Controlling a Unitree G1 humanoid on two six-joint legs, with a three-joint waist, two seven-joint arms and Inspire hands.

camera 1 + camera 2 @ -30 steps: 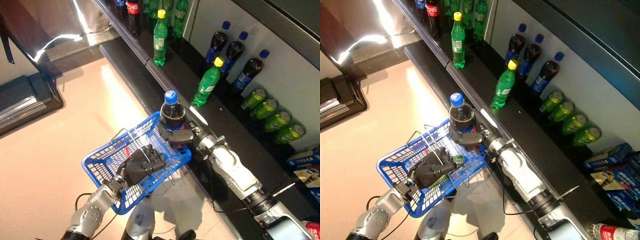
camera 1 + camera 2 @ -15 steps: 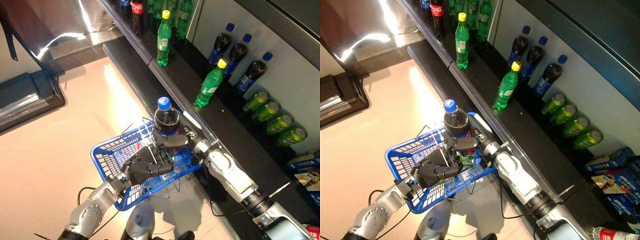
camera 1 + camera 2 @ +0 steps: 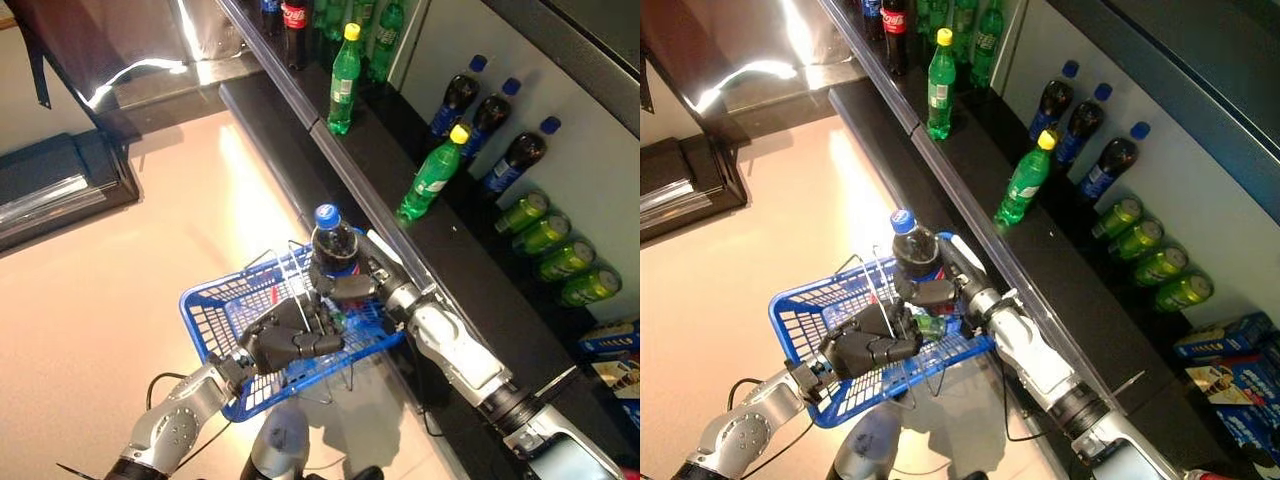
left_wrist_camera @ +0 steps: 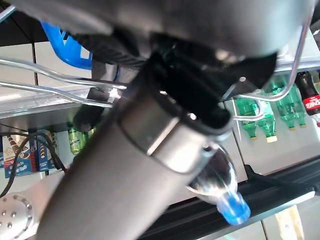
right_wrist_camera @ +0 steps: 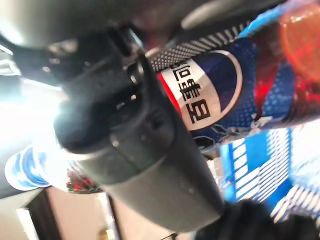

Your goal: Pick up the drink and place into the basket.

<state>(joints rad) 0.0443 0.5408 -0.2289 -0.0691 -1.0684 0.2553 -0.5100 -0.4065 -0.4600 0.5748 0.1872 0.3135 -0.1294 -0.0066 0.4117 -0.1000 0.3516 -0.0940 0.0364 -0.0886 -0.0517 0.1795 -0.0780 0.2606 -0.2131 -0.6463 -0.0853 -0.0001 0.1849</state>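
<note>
Cola bottle (image 3: 333,243): clasped upright in my right hand (image 3: 357,288), now lowered from above the basket's shelf-side rim to inside it. Basket (image 3: 215,310): handle gripped by my left hand (image 3: 290,335). Remaining: release.

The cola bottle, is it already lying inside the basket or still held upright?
Held upright: the right hand grips the cola bottle, cap up, its base lowered within the blue basket.

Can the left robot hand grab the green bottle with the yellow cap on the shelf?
Not now: the left robot hand is curled round the blue basket handle, and the green bottle stands across the shelf rail.
</note>
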